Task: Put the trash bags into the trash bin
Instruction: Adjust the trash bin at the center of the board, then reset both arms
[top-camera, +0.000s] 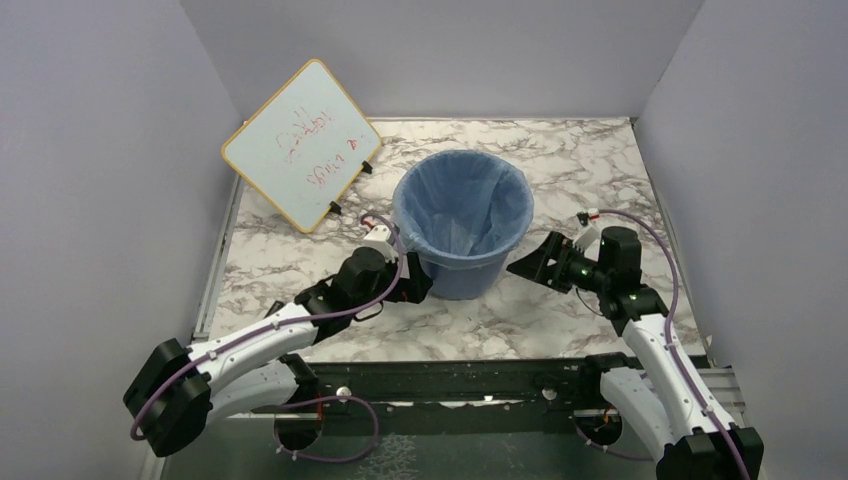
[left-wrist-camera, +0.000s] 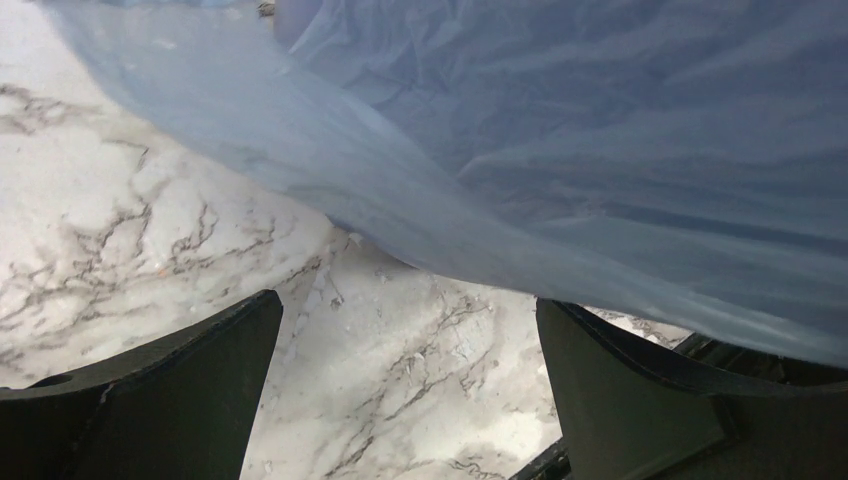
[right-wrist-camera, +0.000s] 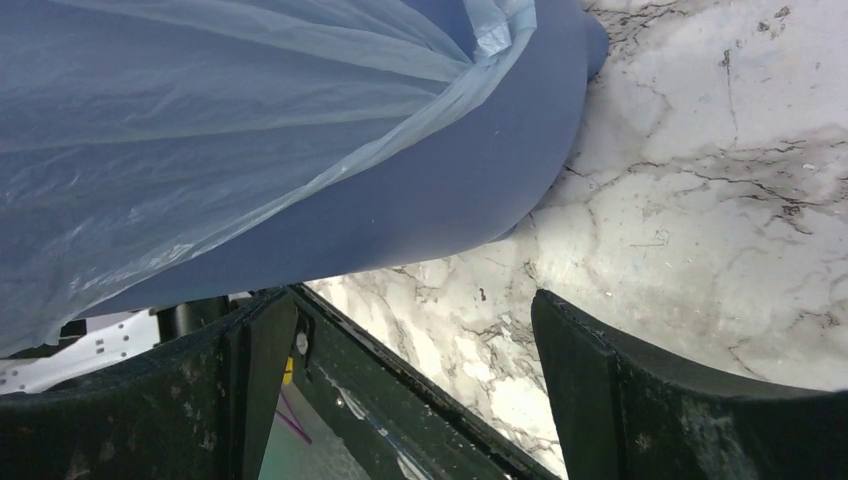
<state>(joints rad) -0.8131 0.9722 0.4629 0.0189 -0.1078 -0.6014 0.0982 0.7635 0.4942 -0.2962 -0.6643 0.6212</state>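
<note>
The trash bin (top-camera: 466, 279), a round blue bucket, stands in the middle of the marble table. The trash bag (top-camera: 465, 203), thin light-blue film, lines its inside and folds over the rim. My left gripper (top-camera: 417, 286) sits low against the bin's left side. In the left wrist view it (left-wrist-camera: 405, 305) is open over bare marble, with the bag's film (left-wrist-camera: 600, 150) hanging just above its fingers. My right gripper (top-camera: 529, 263) is just right of the bin, apart from it. In the right wrist view it (right-wrist-camera: 415, 300) is open and empty, below the bin wall (right-wrist-camera: 450, 190) and the bag's overhang (right-wrist-camera: 200, 130).
A white board with red writing (top-camera: 300, 143) leans at the back left. Grey walls close in the left, back and right. The table's front edge is a black rail (top-camera: 470, 375), which also shows between the right fingers (right-wrist-camera: 420, 400).
</note>
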